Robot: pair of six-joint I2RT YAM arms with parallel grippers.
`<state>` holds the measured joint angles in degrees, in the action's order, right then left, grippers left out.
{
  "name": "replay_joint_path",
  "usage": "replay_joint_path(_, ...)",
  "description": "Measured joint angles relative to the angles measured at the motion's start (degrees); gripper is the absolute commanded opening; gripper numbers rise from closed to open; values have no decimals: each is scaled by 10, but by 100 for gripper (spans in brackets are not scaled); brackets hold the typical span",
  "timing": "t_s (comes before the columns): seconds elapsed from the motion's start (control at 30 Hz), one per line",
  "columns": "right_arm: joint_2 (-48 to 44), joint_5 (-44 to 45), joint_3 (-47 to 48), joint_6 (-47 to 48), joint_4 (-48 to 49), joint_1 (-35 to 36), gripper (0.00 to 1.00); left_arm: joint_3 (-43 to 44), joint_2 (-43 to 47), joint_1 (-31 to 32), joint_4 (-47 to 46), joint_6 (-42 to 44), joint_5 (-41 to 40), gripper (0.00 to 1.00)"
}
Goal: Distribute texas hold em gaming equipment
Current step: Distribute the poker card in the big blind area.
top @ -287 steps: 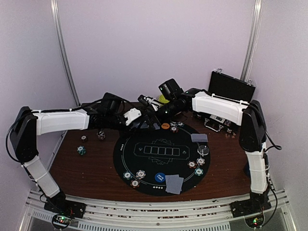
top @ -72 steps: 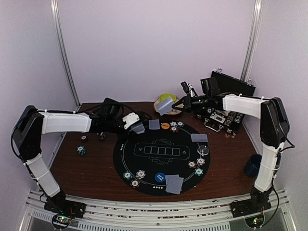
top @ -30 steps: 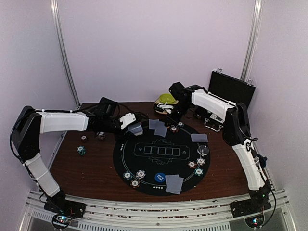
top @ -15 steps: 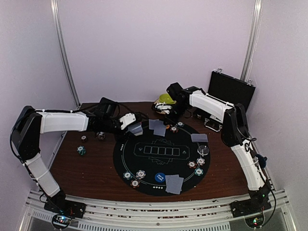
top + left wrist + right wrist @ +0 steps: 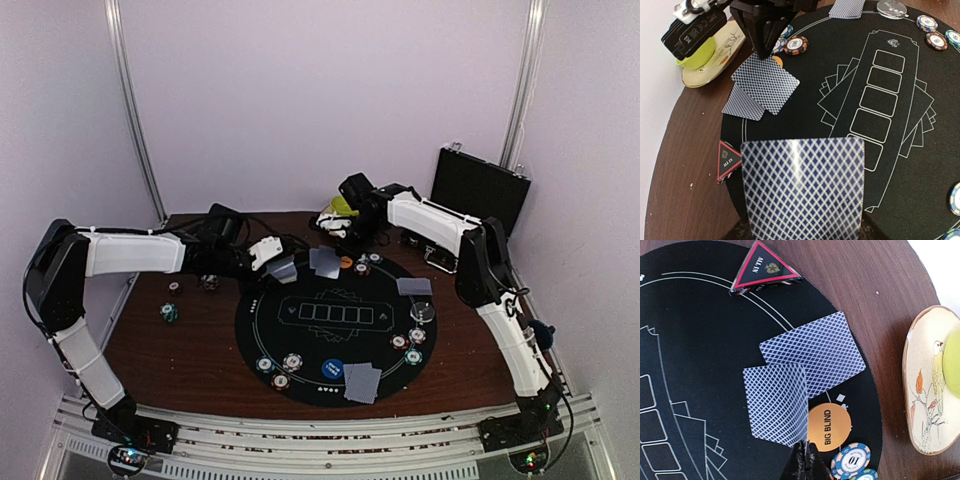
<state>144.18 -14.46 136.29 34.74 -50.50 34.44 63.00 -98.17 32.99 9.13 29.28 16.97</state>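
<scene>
My right gripper (image 5: pixel 804 456) is shut on the short edge of a grey-blue-backed playing card (image 5: pixel 777 405). That card is tilted, with its other edge down on the black mat (image 5: pixel 685 340), overlapping a flat card (image 5: pixel 812 352) at the mat's far rim. An orange "BIG BLIND" disc (image 5: pixel 829 427) and a striped chip (image 5: pixel 852 460) lie beside the fingers. A red triangle marker (image 5: pixel 765 267) sits on the mat's edge. My left gripper (image 5: pixel 277 262) is shut on a deck of cards, which hides its fingers and hangs above the mat's left side.
A plate (image 5: pixel 925 390) with a green bowl (image 5: pixel 343 205) stands just beyond the mat. More cards (image 5: pixel 362 380), chips (image 5: pixel 290 362), a blue disc (image 5: pixel 332 368) and a clear disc (image 5: pixel 423 311) lie around the mat. Loose chips (image 5: pixel 169 313) sit at the left, and an open black case (image 5: pixel 478 190) at the back right.
My right gripper has swung left and down from beside the bowl, bringing its card onto the card lying at the mat's far rim. The left arm has stayed where it was.
</scene>
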Motion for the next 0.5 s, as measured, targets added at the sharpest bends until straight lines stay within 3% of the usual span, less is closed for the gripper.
replay_joint_path(0.5, 24, 62, 2, 13, 48, 13, 11, 0, -3, 0, 0, 0, 0, 52)
